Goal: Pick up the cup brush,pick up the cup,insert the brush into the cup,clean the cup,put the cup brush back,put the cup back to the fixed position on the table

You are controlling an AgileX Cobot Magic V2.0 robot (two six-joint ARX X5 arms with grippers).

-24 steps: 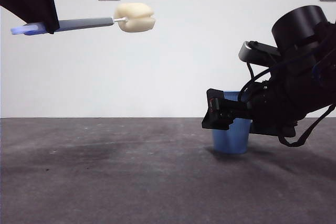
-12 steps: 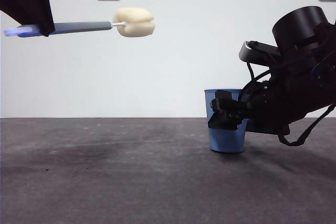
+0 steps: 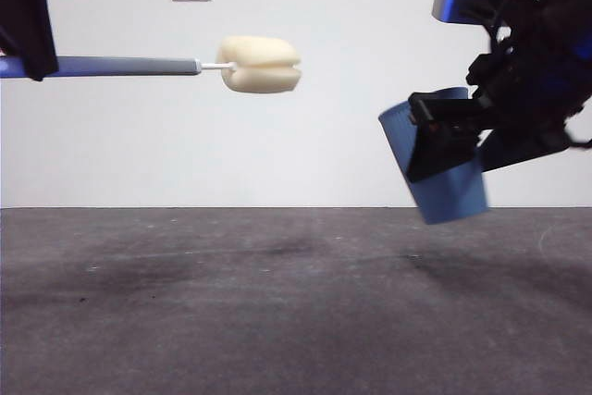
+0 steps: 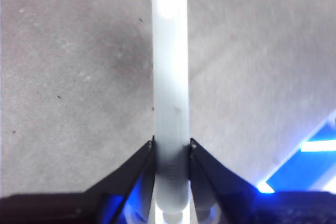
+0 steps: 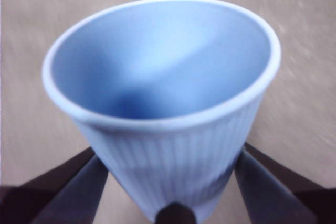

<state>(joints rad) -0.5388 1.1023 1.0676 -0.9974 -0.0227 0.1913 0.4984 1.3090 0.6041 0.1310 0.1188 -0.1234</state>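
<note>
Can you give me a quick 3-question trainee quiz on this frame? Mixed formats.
1. True or false: the cup is standing on the table.
2. Which gripper holds the cup brush? A) left B) right C) neither
3. Fill in: in the front view, the cup's open mouth tilts toward the brush's ____ head.

Key
1. False. The right gripper holds it in the air, tilted, clear of the table.
2. A. The left gripper is clamped on the handle, which lies about level.
3. Sponge. The cream sponge head is apart from the cup, not yet inside it.
</note>
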